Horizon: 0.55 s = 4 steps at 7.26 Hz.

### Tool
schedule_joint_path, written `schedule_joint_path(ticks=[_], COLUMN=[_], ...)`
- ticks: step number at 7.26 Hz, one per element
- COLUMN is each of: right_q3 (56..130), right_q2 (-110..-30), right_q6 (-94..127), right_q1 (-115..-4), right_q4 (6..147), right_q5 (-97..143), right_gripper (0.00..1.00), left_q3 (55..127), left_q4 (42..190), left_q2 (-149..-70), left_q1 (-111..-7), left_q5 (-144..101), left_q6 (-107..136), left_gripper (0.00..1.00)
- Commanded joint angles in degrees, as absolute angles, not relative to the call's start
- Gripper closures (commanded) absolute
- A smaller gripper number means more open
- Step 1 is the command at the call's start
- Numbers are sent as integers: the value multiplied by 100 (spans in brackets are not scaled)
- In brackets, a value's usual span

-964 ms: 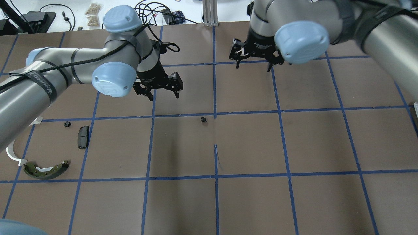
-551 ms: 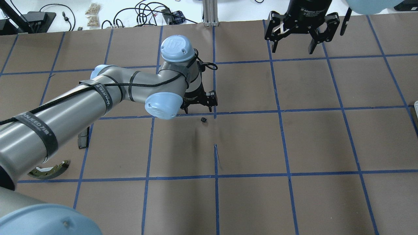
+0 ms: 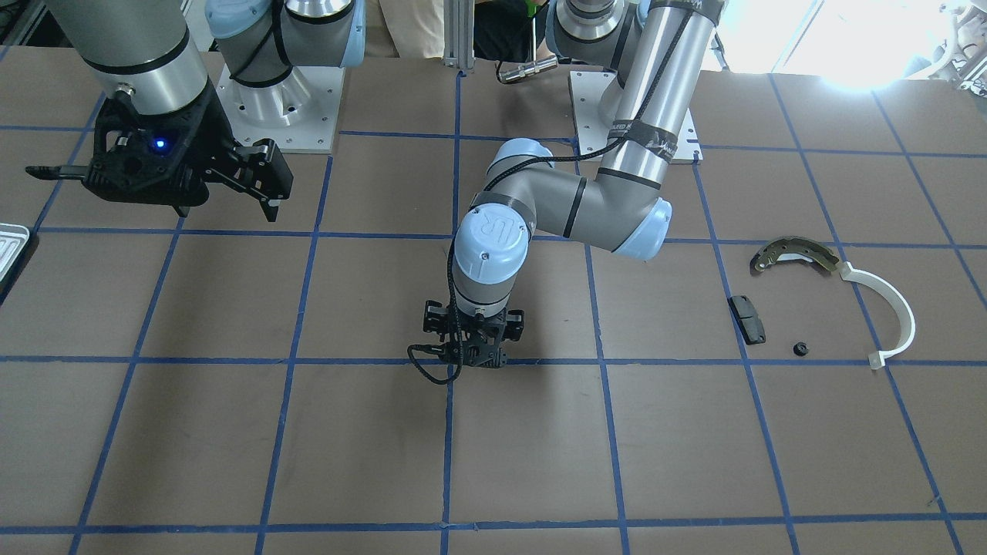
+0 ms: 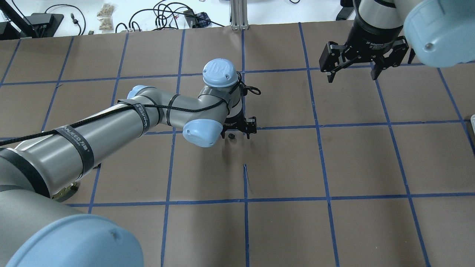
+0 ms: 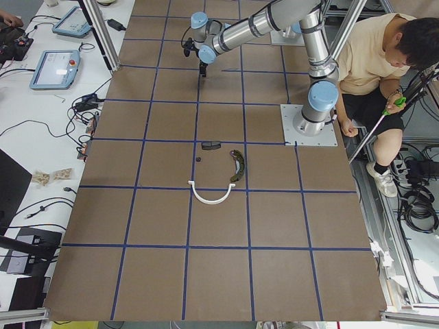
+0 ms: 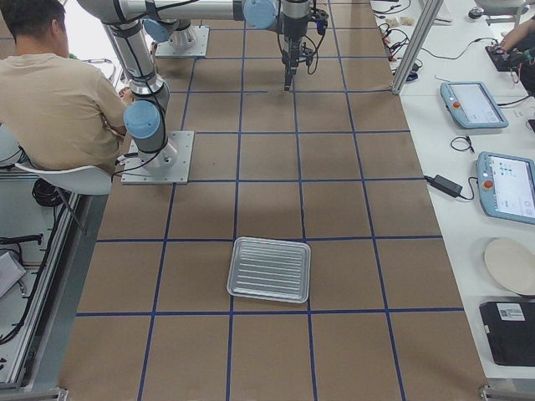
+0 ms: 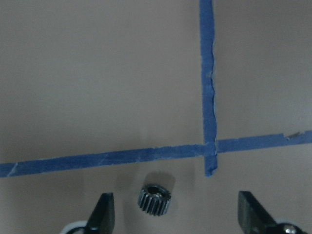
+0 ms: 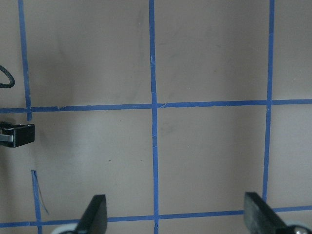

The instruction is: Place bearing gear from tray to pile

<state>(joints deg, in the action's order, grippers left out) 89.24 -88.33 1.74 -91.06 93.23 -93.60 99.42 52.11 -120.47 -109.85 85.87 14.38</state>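
On the brown gridded desk [image 4: 334,167], the tray [image 6: 269,269] lies well apart at its right end; the right claw [image 4: 351,78] hangs spread over bare squares; the left claw [image 7: 176,214] sits low, jaws wide, straddling the small black bearing gear [image 7: 154,199] by a tape crossing, not touching it.

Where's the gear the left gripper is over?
Overhead view: the gear lies on the table beside the centre tape crossing, between the fingers of the open left gripper, untouched.
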Motion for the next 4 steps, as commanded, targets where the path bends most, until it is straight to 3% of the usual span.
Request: schedule_joint_path(ticks=[1, 4], right_q3=[8938, 8965], right_q2=[-8877, -8947], right_q6=[141, 149], right_q1=[-9097, -9097], right_q4=[9369, 9370], right_q5=[-9439, -9448], right_gripper=[0, 0], left_q3=[10028, 9993], left_q4=[5177, 5177], left_q2=[-12041, -11980], left_q1=[-10995, -10943], left_q5=[8587, 8596], left_q6=[1415, 1319], left_gripper=[64, 100])
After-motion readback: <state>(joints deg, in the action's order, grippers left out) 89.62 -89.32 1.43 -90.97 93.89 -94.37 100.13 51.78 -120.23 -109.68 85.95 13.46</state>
